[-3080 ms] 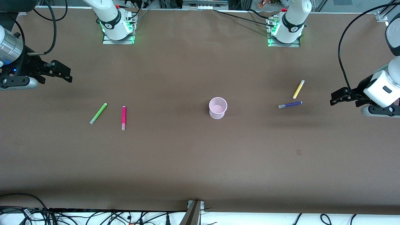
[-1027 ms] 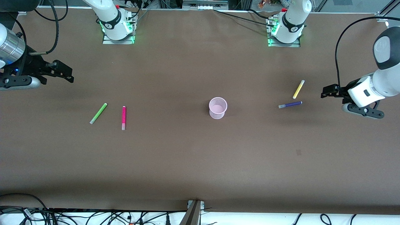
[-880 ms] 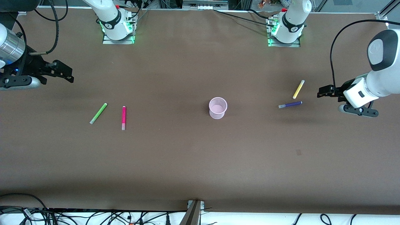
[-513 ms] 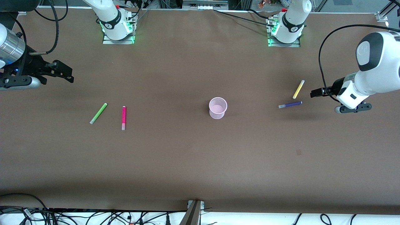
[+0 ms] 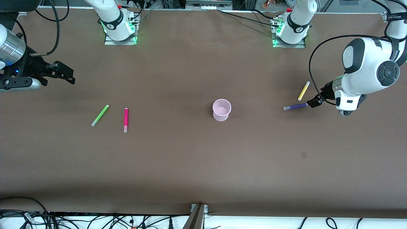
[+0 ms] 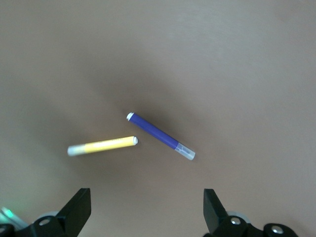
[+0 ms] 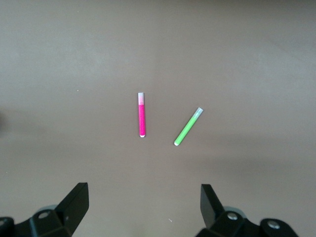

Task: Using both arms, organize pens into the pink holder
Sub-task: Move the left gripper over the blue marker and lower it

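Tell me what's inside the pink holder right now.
Nothing shows inside the pink holder; through its open rim only the pale translucent bottom is visible. No wall hides any part. All four pens lie on the table.

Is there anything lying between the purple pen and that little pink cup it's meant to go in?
Nothing visible: only bare brown table lies between the dark purple pen and the translucent pink cup.

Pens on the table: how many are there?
4. Green pen and magenta pen lie toward the right arm's end; yellow pen and purple pen toward the left arm's end. None in the pink holder.
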Controlling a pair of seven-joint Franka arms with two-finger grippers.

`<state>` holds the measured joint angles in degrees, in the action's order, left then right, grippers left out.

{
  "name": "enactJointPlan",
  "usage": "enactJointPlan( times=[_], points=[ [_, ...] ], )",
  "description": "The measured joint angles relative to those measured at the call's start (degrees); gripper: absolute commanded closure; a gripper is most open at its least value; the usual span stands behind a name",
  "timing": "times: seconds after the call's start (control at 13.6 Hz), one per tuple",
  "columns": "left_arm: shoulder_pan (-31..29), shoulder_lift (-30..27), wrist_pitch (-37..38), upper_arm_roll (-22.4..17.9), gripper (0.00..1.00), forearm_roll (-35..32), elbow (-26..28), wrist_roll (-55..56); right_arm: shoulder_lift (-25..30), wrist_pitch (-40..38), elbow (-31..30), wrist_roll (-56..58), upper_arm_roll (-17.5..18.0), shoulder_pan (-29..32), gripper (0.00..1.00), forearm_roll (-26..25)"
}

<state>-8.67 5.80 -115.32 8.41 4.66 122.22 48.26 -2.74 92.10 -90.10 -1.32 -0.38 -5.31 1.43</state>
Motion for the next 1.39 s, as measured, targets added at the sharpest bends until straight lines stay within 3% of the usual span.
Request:
enactJointPlan(
  times=[0.73, 1.1, 1.39],
  points=[
    [-0.82, 0.02, -3.58, -0.14, 0.00, -1.36, 1.99, 26.14, 0.00, -0.14, 0.00, 0.00, 0.06, 0.00, 0.00, 0.00],
    [-0.29, 1.14, -14.11, 1.00, 0.00, -4.11, 9.85, 39.67, 0.00, -0.26, 0.00, 0.00, 0.07, 0.00, 0.00, 0.00],
    [0.06, 4.19, -19.74, 3.60, 0.00, -4.36, 11.01, 48.28, 0.00, -0.26, 0.00, 0.00, 0.07, 0.00, 0.00, 0.00]
  ],
)
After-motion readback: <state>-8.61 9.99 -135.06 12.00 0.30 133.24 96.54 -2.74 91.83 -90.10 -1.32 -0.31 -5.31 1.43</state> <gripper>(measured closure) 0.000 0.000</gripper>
